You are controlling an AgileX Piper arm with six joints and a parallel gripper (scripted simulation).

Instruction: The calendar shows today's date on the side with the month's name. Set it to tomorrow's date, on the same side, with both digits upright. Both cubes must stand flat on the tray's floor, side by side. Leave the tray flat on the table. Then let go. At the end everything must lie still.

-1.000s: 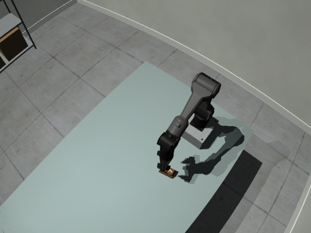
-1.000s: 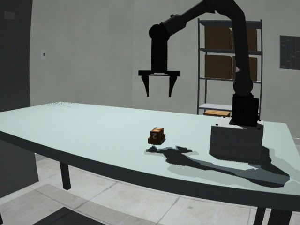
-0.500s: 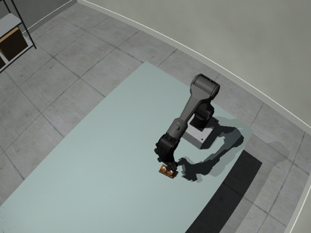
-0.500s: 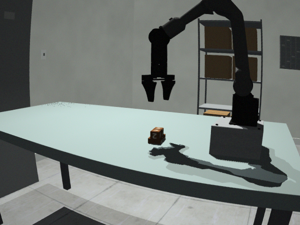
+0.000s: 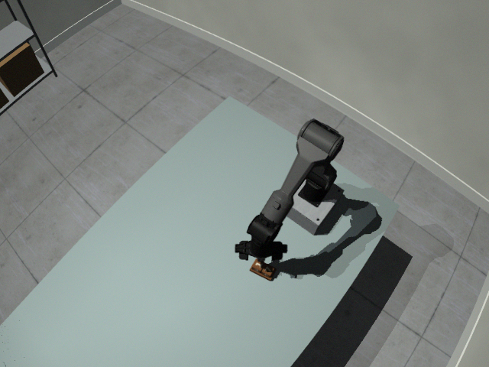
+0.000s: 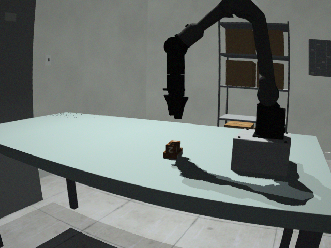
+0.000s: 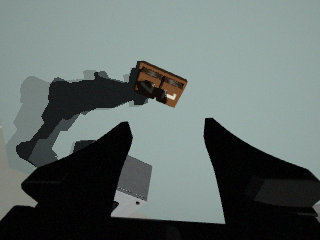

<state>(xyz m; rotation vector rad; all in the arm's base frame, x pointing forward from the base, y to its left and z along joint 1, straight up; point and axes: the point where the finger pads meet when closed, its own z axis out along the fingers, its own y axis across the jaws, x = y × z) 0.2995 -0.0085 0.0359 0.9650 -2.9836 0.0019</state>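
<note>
One table (image 6: 80,138), one arm and one calendar are showing in all three views. Going left to right in the exterior view: the pale green table top is spreading from the left edge; the gripper (image 6: 176,108) is hanging above it with its fingers pointing down; the calendar (image 6: 172,150) is sitting on the table below and slightly left of the gripper, well apart from it in height; the grey pedestal (image 6: 240,154) is carrying the arm's base at the right.

The calendar is consisting of one orange-brown tray (image 7: 176,100) holding two cubes (image 7: 161,80), standing side by side. In the wrist view its long axis is running from upper left to lower right, tilted against the picture's edges; the arm's shadow is covering its left end, so the digits cannot be read there. In the exterior view one face is showing a "2".

The gripper (image 7: 167,150) is standing fully spread, with the table and part of the grey pedestal showing between its two dark fingers.

Behind the arm one metal shelf rack (image 6: 219,66) is holding brown boxes against a grey wall; the floor (image 5: 98,118) is being shown as grey tiles.
</note>
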